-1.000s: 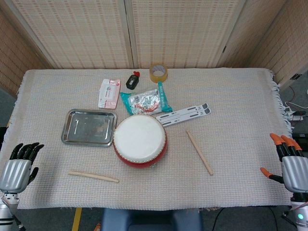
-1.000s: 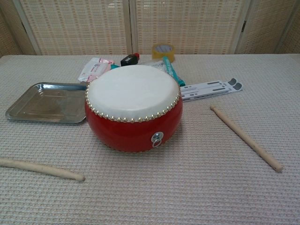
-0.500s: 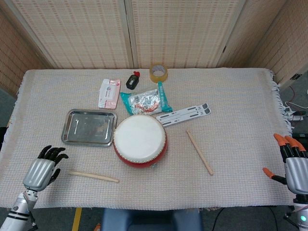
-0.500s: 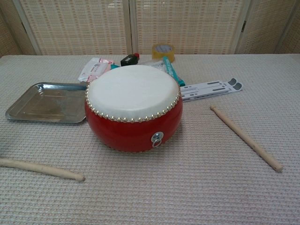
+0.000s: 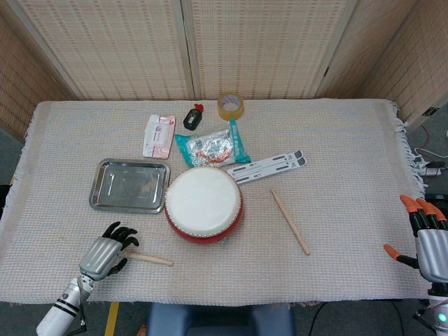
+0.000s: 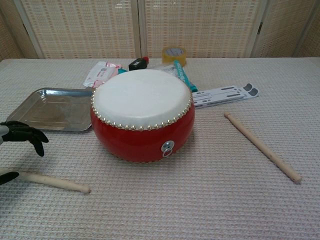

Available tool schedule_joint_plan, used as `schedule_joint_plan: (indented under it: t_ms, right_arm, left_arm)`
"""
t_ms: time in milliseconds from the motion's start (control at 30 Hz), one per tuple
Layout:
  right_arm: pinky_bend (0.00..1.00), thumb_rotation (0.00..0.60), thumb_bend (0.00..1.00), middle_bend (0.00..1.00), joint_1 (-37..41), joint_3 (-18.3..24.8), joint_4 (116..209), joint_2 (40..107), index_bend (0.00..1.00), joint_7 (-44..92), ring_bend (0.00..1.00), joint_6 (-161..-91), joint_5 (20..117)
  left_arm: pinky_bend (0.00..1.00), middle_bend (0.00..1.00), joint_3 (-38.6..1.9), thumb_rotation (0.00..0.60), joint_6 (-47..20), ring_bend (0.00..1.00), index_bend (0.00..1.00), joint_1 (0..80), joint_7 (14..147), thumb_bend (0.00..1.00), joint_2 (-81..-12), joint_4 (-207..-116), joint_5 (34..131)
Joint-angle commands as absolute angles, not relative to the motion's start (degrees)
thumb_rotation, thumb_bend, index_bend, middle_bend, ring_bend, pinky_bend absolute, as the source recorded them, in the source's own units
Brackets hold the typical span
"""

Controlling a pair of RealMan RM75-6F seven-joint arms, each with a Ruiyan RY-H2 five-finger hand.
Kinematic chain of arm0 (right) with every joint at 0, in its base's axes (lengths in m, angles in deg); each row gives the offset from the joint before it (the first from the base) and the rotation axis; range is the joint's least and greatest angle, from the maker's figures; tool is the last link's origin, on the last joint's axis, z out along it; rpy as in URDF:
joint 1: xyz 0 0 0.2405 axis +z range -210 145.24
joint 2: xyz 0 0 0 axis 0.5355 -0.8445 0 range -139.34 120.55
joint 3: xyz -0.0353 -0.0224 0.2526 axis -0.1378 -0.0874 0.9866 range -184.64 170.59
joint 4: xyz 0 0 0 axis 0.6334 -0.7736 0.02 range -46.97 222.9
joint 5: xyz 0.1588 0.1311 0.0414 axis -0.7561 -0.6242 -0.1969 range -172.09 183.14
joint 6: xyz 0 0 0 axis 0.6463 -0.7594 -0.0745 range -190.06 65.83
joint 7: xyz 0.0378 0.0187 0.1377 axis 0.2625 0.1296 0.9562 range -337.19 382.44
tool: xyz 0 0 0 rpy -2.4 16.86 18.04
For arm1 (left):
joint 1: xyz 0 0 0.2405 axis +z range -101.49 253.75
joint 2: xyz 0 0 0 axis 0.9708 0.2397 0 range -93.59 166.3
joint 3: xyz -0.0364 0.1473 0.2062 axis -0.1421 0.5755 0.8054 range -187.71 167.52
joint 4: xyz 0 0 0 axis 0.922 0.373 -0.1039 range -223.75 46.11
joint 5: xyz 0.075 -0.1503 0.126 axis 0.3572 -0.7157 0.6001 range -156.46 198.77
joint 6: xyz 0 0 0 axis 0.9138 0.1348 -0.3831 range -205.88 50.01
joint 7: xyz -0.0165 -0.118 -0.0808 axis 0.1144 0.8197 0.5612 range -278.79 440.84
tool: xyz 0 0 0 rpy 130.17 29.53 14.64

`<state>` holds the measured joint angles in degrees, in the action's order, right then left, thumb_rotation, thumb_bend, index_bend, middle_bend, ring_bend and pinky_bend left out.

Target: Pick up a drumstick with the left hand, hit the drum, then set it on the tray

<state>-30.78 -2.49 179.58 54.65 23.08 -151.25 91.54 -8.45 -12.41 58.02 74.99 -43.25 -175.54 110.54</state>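
Two drumsticks lie on the woven cloth. The near drumstick (image 5: pixel 148 258) lies close to the front edge, and the left hand (image 5: pixel 105 255) is over its left end with fingers spread, grasping nothing. The right hand (image 5: pixel 427 234) is beyond the cloth's right edge, fingers apart and holding nothing. Farther in, the red drum (image 5: pixel 204 204) stands at the middle, with the other drumstick (image 5: pixel 290 221) to its right on bare cloth. The metal tray (image 5: pixel 96 185) lies just left of the drum.
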Motion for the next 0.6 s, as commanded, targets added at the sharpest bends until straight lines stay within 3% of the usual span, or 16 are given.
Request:
schedule_joint_plan:
  t_ms: [33,233,400,600]
  right_arm:
    - [0.13,0.600,0.06,0.12,-30.76,-2.45,179.38,54.77,0.07,23.29,0.00,-151.06,91.36]
    - [0.12,0.600,0.06,0.12,-30.46,-2.34,178.65,55.05,0.08,23.87,0.00,-150.48,91.24]
    - [0.11,0.600,0.06,0.12,-30.24,-2.26,178.01,55.21,0.08,24.47,0.00,-150.23,91.36]
    - [0.05,0.600,0.06,0.12,-30.27,-2.28,177.53,55.38,0.08,24.97,0.00,-150.10,91.23]
  left_arm:
    - [0.06,0.19,-8.26,0.600,-13.37,0.14,0.40,57.70,74.11,0.32,-44.73,-175.66,109.23]
    - [0.04,0.19,-8.57,0.600,-13.38,0.11,0.44,57.99,72.32,0.32,-47.52,-176.07,106.90]
    - [0.00,0.15,-9.16,0.600,-13.00,0.00,0.45,58.15,69.47,0.32,-49.51,-175.90,104.95]
    - [0.00,0.14,-8.97,0.600,-13.02,0.00,0.44,58.13,67.58,0.32,-50.79,-175.39,103.98]
